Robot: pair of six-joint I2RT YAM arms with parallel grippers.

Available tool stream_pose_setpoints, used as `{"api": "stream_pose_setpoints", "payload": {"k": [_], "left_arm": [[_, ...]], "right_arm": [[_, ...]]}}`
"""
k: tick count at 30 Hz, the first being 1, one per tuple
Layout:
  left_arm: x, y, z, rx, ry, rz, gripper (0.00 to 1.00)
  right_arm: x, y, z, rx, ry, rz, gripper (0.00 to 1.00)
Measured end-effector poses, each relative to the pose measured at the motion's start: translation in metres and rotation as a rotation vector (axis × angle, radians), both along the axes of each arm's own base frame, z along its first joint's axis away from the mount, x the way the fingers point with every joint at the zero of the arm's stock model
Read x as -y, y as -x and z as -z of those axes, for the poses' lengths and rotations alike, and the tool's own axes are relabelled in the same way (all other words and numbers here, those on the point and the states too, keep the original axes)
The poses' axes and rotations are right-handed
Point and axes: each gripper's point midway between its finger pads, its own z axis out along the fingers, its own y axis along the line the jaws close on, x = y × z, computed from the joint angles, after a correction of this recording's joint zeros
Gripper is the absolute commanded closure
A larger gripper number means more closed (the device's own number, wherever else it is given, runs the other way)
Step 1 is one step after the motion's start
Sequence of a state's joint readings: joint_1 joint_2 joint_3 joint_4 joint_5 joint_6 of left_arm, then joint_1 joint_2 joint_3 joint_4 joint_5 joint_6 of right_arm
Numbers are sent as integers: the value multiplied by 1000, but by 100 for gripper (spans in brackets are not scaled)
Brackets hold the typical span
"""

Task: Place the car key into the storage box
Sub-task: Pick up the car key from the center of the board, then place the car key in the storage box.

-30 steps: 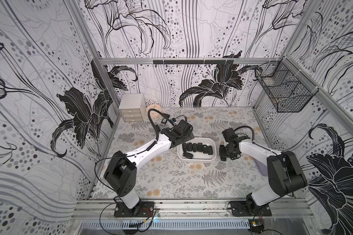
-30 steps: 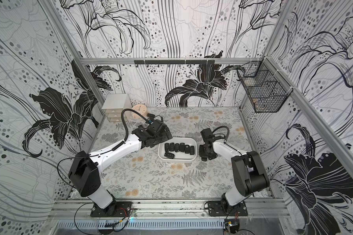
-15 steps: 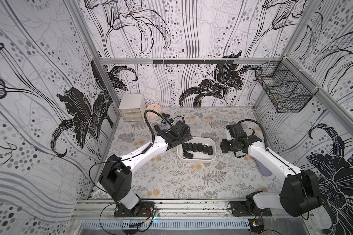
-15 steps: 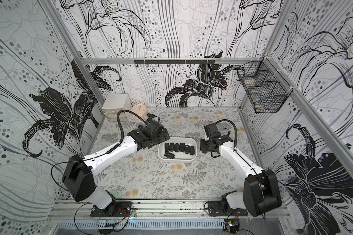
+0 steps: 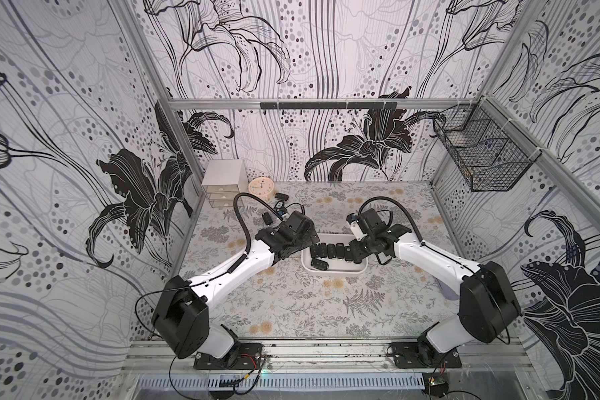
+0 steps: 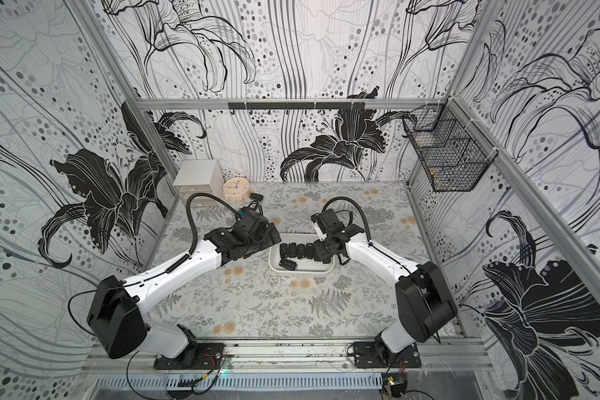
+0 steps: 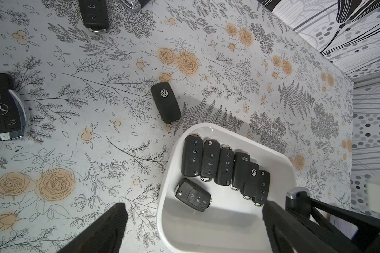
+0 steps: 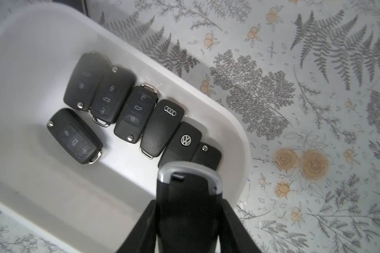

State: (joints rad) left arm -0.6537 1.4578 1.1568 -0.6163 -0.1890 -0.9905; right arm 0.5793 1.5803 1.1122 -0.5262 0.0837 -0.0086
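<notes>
- Car key [image 8: 184, 192]: a black fob with a silver-trimmed end, clamped flat between the two fingers of the right gripper [image 8: 188, 221], its silver end pointing out past the jaws.
- It hangs over the end of the storage box [image 8: 238, 144] nearest the right arm, above the tail of a row of fobs. How high above them I cannot tell.
- Just ahead of it lie a VW-badged fob [image 8: 185, 140] and the last fob in the row [image 8: 207, 155]. Six make up that row, and a seventh fob [image 8: 75, 135] lies apart on the box floor.
- The step in hand, as I judge it, is the set-down. To do it well, slide toward the bare white floor beside the row, go low, and only then let go. That way the key should not land on another fob and skid over the shallow wall.
- Left gripper [image 7: 193, 230]: spread wide, holding nothing, poised above the opposite end of the box. The arms are near each other here, so the right one should descend straight.
- Farther out on the table [image 7: 97, 72], a loose VW fob [image 7: 166, 103] lies just beside the box and a Mercedes key [image 7: 2, 107] lies well apart.
</notes>
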Motion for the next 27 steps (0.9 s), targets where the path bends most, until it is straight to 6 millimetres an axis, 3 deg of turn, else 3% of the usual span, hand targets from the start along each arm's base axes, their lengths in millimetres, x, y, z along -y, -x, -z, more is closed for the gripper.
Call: {"api": "stream_pose_setpoints", "payload": {"k": [9, 16, 22, 27], "left_arm": [[-20, 12, -3, 16, 12, -24, 1], [-29, 15, 3, 6, 7, -42, 1], [-30, 14, 3, 6, 8, -48, 1], [-30, 13, 4, 7, 12, -51, 1]], "right_arm": [[-23, 11, 37, -47, 115, -141, 60], [-40, 26, 42, -59, 115, -205, 58], [-42, 29, 50, -88, 112, -214, 58], [-44, 29, 51, -89, 103, -217, 47]]}}
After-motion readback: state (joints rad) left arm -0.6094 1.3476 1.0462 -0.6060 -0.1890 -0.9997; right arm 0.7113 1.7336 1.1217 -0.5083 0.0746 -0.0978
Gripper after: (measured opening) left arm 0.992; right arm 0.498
